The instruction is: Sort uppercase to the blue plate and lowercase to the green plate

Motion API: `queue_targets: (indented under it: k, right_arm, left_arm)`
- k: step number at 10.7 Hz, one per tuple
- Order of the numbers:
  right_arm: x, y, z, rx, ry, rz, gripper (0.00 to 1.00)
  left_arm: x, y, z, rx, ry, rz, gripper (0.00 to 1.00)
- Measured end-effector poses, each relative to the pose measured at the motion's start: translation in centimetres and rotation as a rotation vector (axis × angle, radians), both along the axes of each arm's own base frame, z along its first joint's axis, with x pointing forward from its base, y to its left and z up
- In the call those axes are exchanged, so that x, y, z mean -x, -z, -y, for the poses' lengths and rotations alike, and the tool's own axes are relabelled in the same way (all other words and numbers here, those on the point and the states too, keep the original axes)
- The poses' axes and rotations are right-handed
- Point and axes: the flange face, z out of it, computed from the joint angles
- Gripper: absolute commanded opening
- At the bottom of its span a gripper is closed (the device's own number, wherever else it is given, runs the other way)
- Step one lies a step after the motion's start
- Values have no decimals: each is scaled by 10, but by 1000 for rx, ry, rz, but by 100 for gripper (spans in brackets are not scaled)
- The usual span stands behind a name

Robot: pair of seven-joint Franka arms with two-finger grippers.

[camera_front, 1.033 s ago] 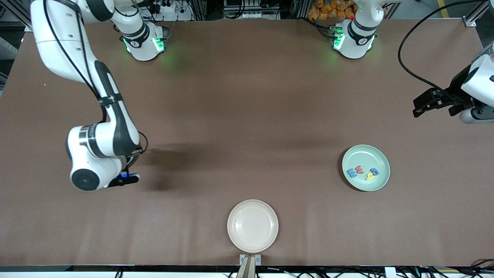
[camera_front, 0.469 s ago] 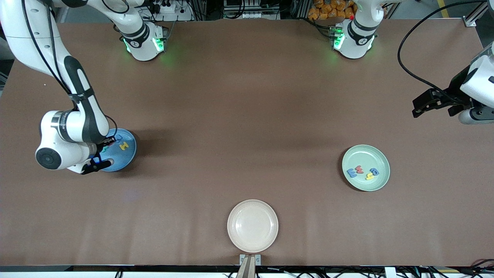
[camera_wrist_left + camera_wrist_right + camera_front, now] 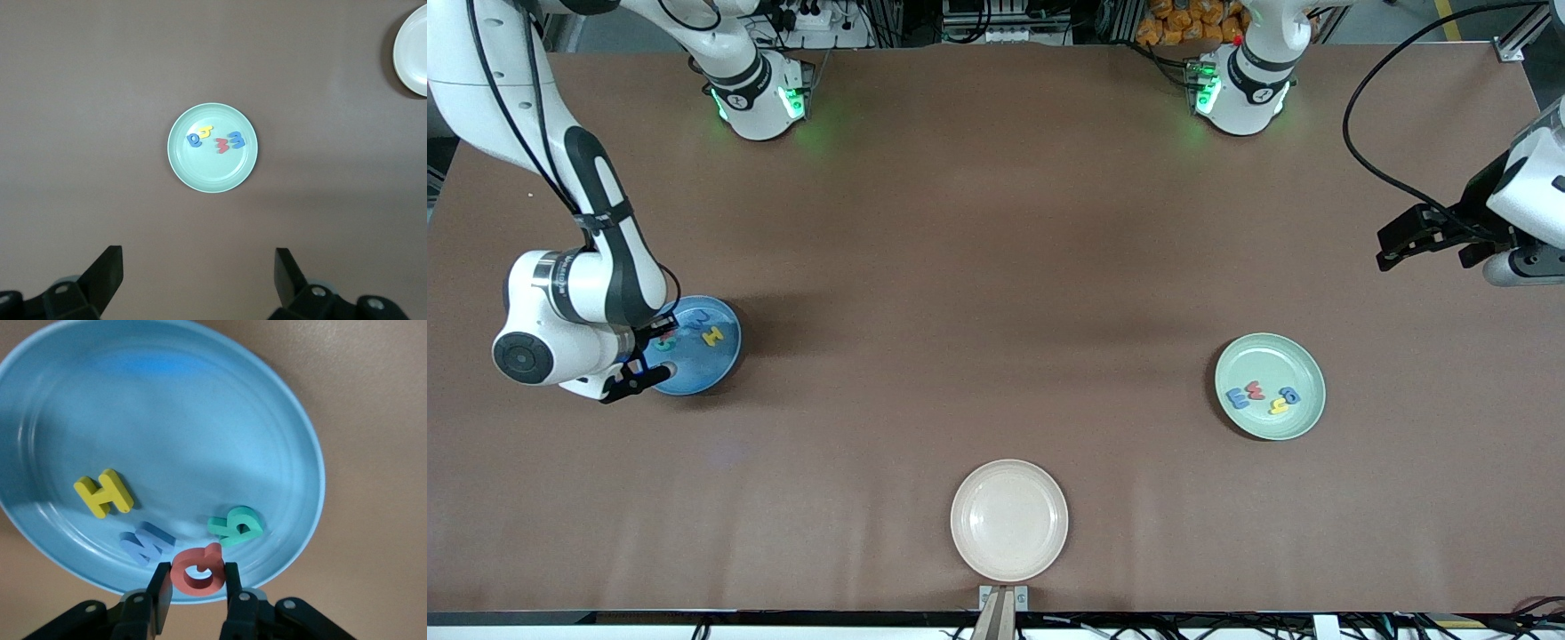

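Note:
The blue plate (image 3: 698,363) (image 3: 187,420) lies toward the right arm's end of the table. On it rest a yellow H (image 3: 712,337) (image 3: 105,493), a blue N (image 3: 703,317) (image 3: 145,543) and a teal R (image 3: 235,525). My right gripper (image 3: 660,340) (image 3: 195,579) hangs low over the plate's rim, shut on the red Q (image 3: 197,572). The green plate (image 3: 1267,356) (image 3: 210,177) holds the lowercase letters: a blue E shape (image 3: 1237,397), a red w (image 3: 1256,389), a yellow h (image 3: 1279,405) and a round blue letter (image 3: 1288,394). My left gripper (image 3: 1398,244) (image 3: 199,267) waits open, high over bare table at the left arm's end.
A cream plate (image 3: 1009,520) (image 3: 413,47) sits empty close to the table's front edge, midway between the two arms' ends. Brown table stretches wide between the three plates.
The right arm has swung toward its own end of the table, uncovering the blue plate, and now holds the red Q low over the plate's rim. The left arm has not moved.

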Motion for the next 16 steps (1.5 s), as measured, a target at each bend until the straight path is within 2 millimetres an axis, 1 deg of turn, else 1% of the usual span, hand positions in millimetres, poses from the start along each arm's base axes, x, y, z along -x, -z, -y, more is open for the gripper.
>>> queue_targets:
  k: [1,2,3,4,5,6,7,8,9,12,14,16]
  right_arm:
    - [0,0,0,1,-2,3,79]
    - [-1,0,0,2,-4,5,90]
    - [-1,0,0,2,-4,6,94]
    - [-1,0,0,2,-5,6,95]
    - [-1,-1,0,2,-5,7,97]
    - [-2,-4,0,3,-5,13,97]
    - [-5,-11,0,4,-4,19,97]
    - [-8,-27,1,8,1,22,100]
    - [-11,-48,1,12,17,28,100]
    - [-20,-121,-8,29,100,73,100]
    - [-23,-176,-19,36,135,129,100]
    - [-20,-242,-39,49,182,182,100]
  left_arm:
    - [0,0,0,0,0,0,100]
    - [0,0,0,0,0,0,100]
    - [0,0,-1,0,-1,-1,100]
    - [-1,1,-1,0,-1,-1,100]
    - [-1,1,-1,0,-1,-2,100]
    - [-1,1,0,0,-1,-2,100]
    - [-1,1,0,0,0,-2,100]
    - [-1,1,0,0,0,-2,100]
    - [-1,1,0,0,0,-2,100]
    - [-1,3,-1,0,-1,-5,100]
    - [-2,3,-1,0,-2,-6,100]
    - [-2,4,-1,0,-2,-6,100]
